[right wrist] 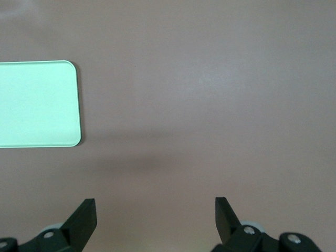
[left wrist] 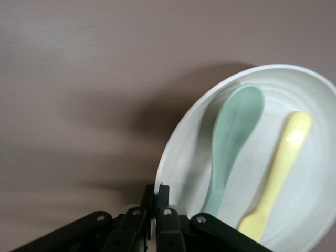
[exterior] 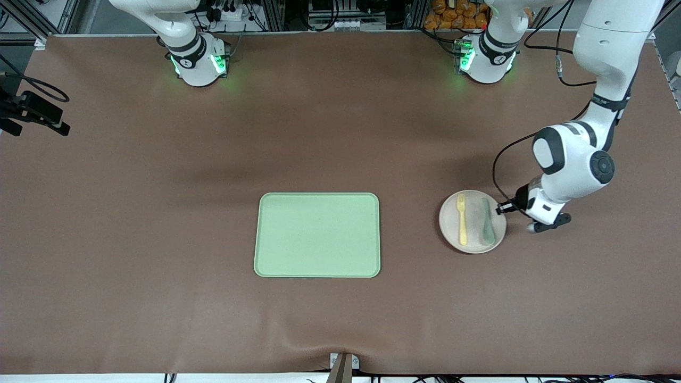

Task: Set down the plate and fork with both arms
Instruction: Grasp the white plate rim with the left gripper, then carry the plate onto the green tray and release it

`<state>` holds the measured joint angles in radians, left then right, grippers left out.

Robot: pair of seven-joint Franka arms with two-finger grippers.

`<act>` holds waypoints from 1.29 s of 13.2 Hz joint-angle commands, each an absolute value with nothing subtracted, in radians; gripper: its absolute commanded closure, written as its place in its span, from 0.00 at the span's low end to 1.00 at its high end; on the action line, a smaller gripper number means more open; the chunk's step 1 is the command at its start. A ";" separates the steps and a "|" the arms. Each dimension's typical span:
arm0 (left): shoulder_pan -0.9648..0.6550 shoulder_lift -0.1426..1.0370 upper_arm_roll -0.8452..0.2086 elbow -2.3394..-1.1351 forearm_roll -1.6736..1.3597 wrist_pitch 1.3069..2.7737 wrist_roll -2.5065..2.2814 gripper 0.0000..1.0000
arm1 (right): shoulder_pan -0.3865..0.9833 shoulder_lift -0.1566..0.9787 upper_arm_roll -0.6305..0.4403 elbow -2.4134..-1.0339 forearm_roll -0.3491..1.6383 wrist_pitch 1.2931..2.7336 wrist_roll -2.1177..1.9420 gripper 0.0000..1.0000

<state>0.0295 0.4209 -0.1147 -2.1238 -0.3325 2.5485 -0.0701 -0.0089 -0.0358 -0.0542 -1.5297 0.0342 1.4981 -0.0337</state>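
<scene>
The pale plate [exterior: 472, 243] is held just above the table toward the left arm's end, with the yellow fork [exterior: 462, 223] and a grey-green spoon [exterior: 487, 224] side by side on it. My left gripper [exterior: 503, 208] is low at the plate's edge toward the left arm's end, shut on the rim. In the left wrist view its fingers [left wrist: 156, 191] pinch the plate's rim [left wrist: 173, 152], with the spoon [left wrist: 233, 136] and the fork [left wrist: 278, 178] lying in the plate. My right gripper [right wrist: 155, 210] is open and empty, high over bare table; the front view shows it.
A rectangular light-green tray [exterior: 317, 234] lies at the table's middle, beside the plate toward the right arm's end. Its corner shows in the right wrist view [right wrist: 37, 105]. My black right gripper is at the table's edge at the right arm's end.
</scene>
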 commanded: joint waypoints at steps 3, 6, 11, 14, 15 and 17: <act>0.003 0.457 -0.273 -1.913 -0.350 2.513 -0.158 1.00 | -0.008 -0.031 -0.058 -1.517 0.038 1.486 -0.038 0.00; -0.112 0.552 -0.275 -1.745 -0.342 2.474 -0.207 1.00 | -0.009 -0.031 -0.058 -1.517 0.038 1.486 -0.038 0.00; -0.313 0.768 -0.258 -1.524 -0.331 2.476 -0.363 1.00 | -0.011 -0.031 -0.058 -1.517 0.038 1.486 -0.037 0.00; -0.398 0.833 -0.212 -1.470 -0.333 2.477 -0.432 1.00 | -0.011 -0.031 -0.058 -1.517 0.038 1.486 -0.037 0.00; -0.426 0.848 -0.181 -1.468 -0.334 2.479 -0.442 1.00 | -0.011 -0.031 -0.058 -1.517 0.038 1.486 -0.037 0.00; -0.459 0.874 -0.158 -1.459 -0.336 2.483 -0.466 1.00 | -0.011 -0.031 -0.058 -1.517 0.038 1.486 -0.037 0.00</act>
<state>-0.4241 0.8438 -0.1889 -1.5056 -0.3329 2.4918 -0.4314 -0.0090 -0.0355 -0.0563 -1.5298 0.0342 1.4977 -0.0337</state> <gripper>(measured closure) 0.956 0.000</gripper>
